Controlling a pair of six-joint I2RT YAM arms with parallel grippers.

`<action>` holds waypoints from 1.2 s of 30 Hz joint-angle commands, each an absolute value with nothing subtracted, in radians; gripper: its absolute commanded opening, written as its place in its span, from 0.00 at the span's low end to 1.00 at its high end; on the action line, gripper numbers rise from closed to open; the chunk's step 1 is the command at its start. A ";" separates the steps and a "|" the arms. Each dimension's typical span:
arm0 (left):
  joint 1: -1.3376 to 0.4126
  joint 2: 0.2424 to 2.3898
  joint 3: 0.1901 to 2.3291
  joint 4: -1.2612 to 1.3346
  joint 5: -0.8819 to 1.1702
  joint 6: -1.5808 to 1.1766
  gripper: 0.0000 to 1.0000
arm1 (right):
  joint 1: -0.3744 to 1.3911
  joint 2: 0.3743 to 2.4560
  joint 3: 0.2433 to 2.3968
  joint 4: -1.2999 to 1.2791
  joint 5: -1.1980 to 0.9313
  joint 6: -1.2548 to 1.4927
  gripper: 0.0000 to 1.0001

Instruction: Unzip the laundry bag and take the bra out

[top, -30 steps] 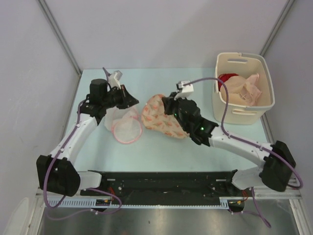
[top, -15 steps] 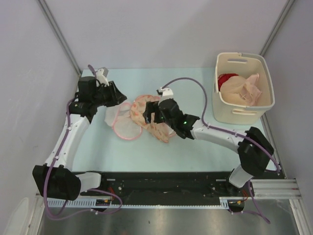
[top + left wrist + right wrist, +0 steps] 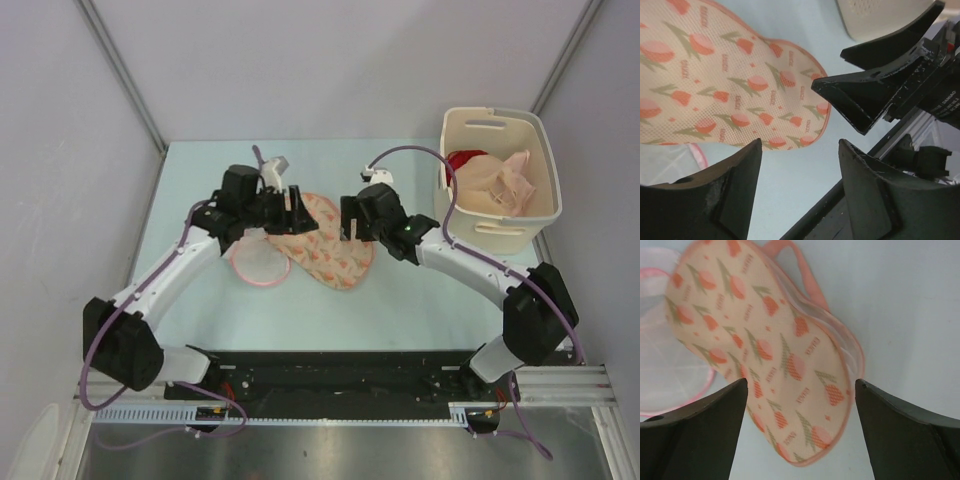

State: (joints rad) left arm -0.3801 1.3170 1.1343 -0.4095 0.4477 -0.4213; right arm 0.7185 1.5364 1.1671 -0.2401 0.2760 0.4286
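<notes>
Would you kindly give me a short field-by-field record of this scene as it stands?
laundry bag: lying flat on the table, between the two grippers
left gripper: open, at the bag's left end
right gripper: open, at the bag's right edge
round mesh pouch: against the bag's left side
bin: far right, holding red and cream garments

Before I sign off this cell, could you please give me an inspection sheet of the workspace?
Surface: pale teal table, no damage seen.
Job's things: cream-peach tulip-printed fabric laundry bag lies flat mid-table, zip state unclear; bra not identifiable.
Clutter: round white mesh pouch with pink trim, overlapped by the bag; cream plastic basket holding red garment and pale cream garments.
Grippers: left gripper and right gripper open, empty, near the bag.
Cables: purple cable looping off each arm, unsnagged.
Surroundings: pale grey walls; otherwise nothing seen.
</notes>
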 commanded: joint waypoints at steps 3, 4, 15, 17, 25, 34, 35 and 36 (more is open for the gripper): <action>-0.587 1.419 1.216 -0.437 0.301 -0.434 0.73 | 0.683 1.352 1.091 -0.422 0.397 0.385 0.93; -0.606 1.451 1.229 -0.440 0.261 -0.434 0.72 | 0.683 1.317 1.075 -0.432 0.419 0.380 0.92; -0.942 1.673 1.394 -0.498 -0.162 -0.382 0.72 | 0.433 0.943 1.055 -0.741 0.578 0.384 0.94; -0.995 1.725 1.460 -0.534 -0.239 -0.373 0.72 | 0.399 0.921 1.057 -0.739 0.520 0.383 0.94; -1.043 1.908 1.532 -0.584 -0.439 -0.330 0.71 | 0.368 0.900 1.058 -0.741 0.471 0.388 0.93; -1.043 1.907 1.537 -0.606 -0.595 -0.261 0.19 | 0.367 0.928 1.049 -0.746 0.437 0.411 0.93; -1.042 1.884 1.536 -0.610 -0.591 -0.256 0.17 | 0.367 0.936 1.037 -0.727 0.422 0.411 0.93; -1.042 1.861 1.519 -0.609 -0.577 -0.255 0.17 | 0.368 0.948 1.032 -0.716 0.388 0.414 0.93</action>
State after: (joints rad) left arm -1.0443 1.9450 1.4982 -0.5949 -0.5106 -0.2836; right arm 0.3706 0.9203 1.0443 -0.7467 0.4522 0.3958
